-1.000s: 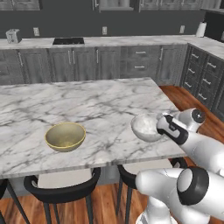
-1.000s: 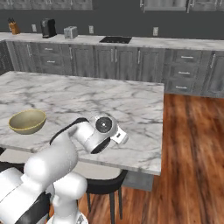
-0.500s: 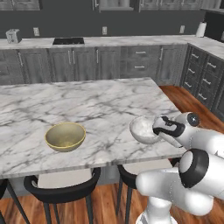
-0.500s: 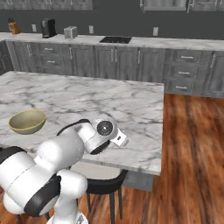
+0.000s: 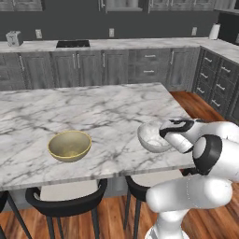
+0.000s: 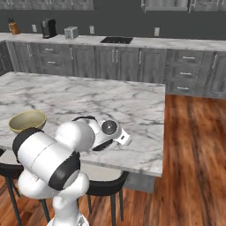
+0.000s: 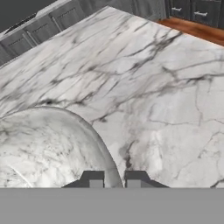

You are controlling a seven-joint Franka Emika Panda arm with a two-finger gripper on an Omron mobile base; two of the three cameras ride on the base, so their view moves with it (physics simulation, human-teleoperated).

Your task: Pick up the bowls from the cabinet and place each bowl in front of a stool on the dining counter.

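A mustard-yellow bowl (image 5: pixel 70 145) (image 6: pixel 27 121) stands on the white marble dining counter (image 5: pixel 93 107) (image 6: pixel 110 95) near its front edge, above a black stool (image 5: pixel 70 198). To its right, the white-grey marbled bowl (image 5: pixel 150 136) (image 7: pixel 43 148) sits low over the counter's front right part, above a second stool (image 5: pixel 140 184). My gripper (image 5: pixel 163 135) (image 7: pixel 114 179) is shut on that bowl's near rim, one fingertip (image 7: pixel 95 179) inside the rim and the other outside. I cannot tell whether the bowl touches the marble. In the right base view my own arm hides this bowl.
Grey base cabinets (image 5: pixel 116 65) with a marble worktop, a black cooktop (image 5: pixel 72 44) and a toaster (image 5: pixel 14 38) line the back wall. Dark wall cabinets (image 5: pixel 116 3) run along the top edge. Wood floor (image 6: pixel 194 145) lies right of the dining counter.
The marbled bowl and the gripper have barely shifted. My arm's elbow has swung upward.
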